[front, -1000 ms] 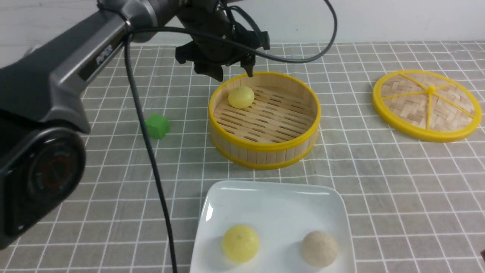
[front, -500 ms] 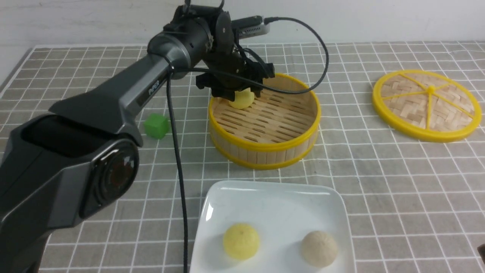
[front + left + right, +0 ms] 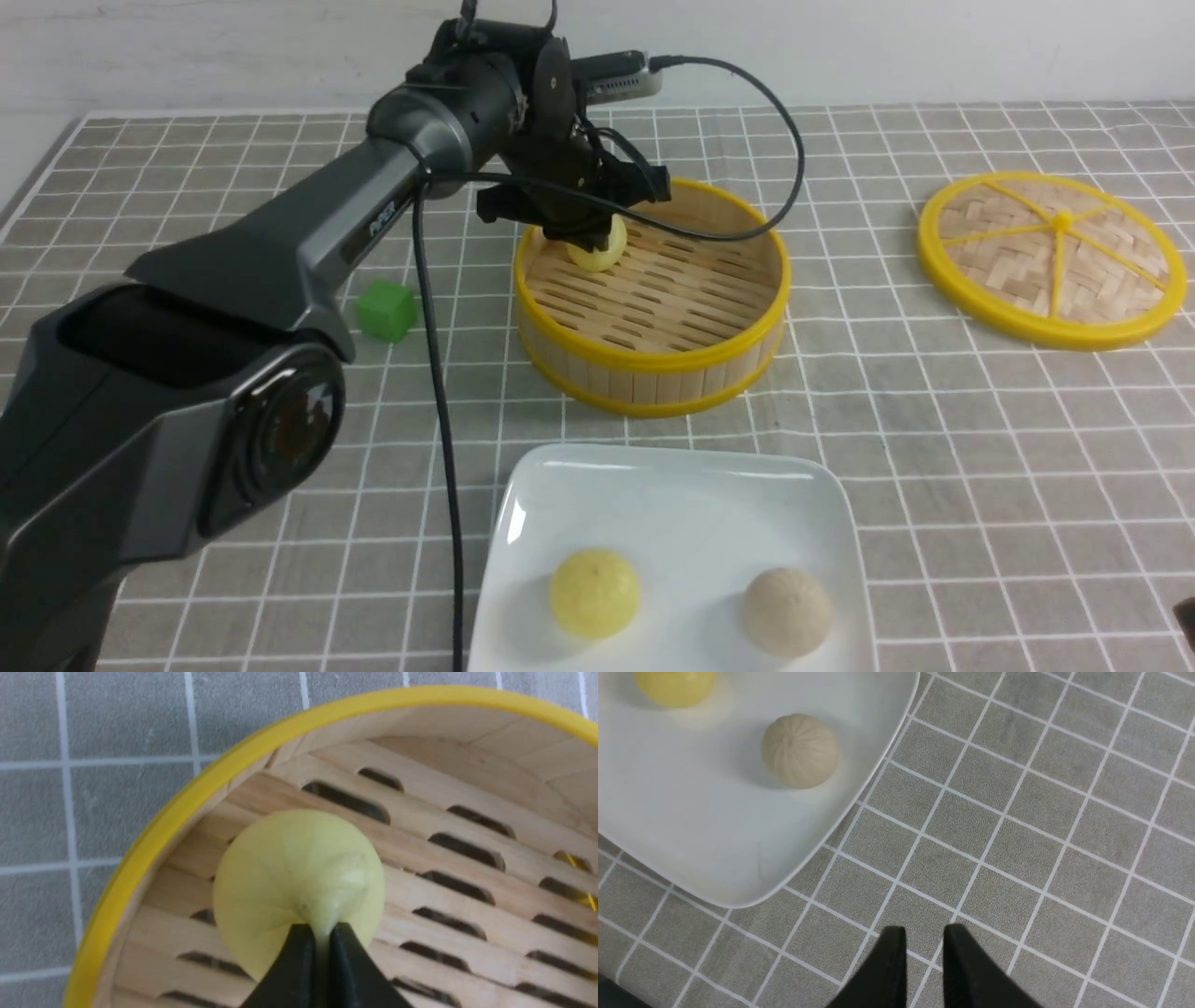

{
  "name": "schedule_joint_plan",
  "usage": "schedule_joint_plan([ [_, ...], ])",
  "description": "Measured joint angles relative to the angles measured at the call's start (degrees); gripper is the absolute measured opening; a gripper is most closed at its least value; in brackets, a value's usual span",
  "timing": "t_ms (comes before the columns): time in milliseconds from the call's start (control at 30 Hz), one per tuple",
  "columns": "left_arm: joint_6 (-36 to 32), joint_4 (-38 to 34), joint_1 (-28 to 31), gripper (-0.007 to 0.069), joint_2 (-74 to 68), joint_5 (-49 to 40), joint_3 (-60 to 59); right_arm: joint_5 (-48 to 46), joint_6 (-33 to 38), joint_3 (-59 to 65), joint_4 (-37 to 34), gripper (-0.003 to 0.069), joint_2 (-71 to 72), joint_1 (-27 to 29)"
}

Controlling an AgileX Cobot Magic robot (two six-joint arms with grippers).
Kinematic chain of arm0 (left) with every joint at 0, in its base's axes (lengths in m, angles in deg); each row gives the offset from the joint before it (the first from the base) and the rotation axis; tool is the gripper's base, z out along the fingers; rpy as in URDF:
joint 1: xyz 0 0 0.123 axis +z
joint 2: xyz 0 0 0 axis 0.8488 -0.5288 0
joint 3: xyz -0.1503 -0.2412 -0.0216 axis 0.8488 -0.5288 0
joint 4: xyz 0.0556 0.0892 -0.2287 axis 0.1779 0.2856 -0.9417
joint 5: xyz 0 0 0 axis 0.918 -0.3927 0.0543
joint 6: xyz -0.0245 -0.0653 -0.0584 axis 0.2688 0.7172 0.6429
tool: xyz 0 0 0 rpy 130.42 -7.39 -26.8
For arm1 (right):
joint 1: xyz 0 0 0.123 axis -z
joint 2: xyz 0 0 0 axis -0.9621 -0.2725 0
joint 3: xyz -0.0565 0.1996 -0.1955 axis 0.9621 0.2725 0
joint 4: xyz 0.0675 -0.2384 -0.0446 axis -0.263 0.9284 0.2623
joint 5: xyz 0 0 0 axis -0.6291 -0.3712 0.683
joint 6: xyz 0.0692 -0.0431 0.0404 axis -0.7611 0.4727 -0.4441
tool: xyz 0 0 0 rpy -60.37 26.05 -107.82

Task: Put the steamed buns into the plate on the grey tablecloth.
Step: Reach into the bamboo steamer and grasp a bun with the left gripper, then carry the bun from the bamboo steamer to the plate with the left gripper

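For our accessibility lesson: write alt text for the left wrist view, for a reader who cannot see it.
The left claw pinches the pleated top of a pale yellow round steamed bun inside a round yellow-rimmed bamboo steamer basket, close to its wall. Grey tablecloth with thin white grid lines shows beyond the rim.

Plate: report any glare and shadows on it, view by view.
Front view: the plate shows bright glare along its far rim and left corner. Right wrist view: no hard glare, a soft shadow beside the beige bun. Left wrist view: plate not in frame.
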Motion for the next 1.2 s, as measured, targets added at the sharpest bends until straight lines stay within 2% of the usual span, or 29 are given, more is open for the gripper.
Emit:
schedule_joint_plan([
  [333, -4.0, 0.2, -0.1, 0.0017, 13.3, -15.4, 0.0, 0.1, 0.0, 0.0, 0.0, 0.0151, 0.0, 0.0],
  [500, -6.6, -0.6, -0.1, 0.0017, 23.0, -16.8, -0.9, 0.4, 0.0, 0.0, 0.0, 0.0158, 0.0, 0.0],
  [667, -8.4, -4.7, -0.5, 0.0019, 31.7, -16.9, -7.4, 0.4, 0.0, 0.0, 0.0, 0.0156, 0.0, 0.0],
  [800, -9.2, -5.6, -4.6, 0.0021, 42.8, -16.9, -23.8, 0.3, 0.0, 0.0, -0.4, 0.0098, 0.0, 0.0],
  [933, -8.9, -4.8, -11.5, 0.0021, 50.2, -16.9, -41.1, 0.0, 0.0, 0.0, -1.2, -0.0003, 0.0, 0.0],
  [1033, -6.6, -4.1, -16.3, 0.0021, 52.8, -15.1, -52.3, 0.0, 0.0, 0.0, -1.3, -0.0015, 0.0, 0.0],
  [1200, 1.2, -3.2, -20.6, 0.0021, 54.8, -5.9, -66.4, -0.1, 0.0, 0.0, -1.3, -0.0015, 0.0, 0.0],
])
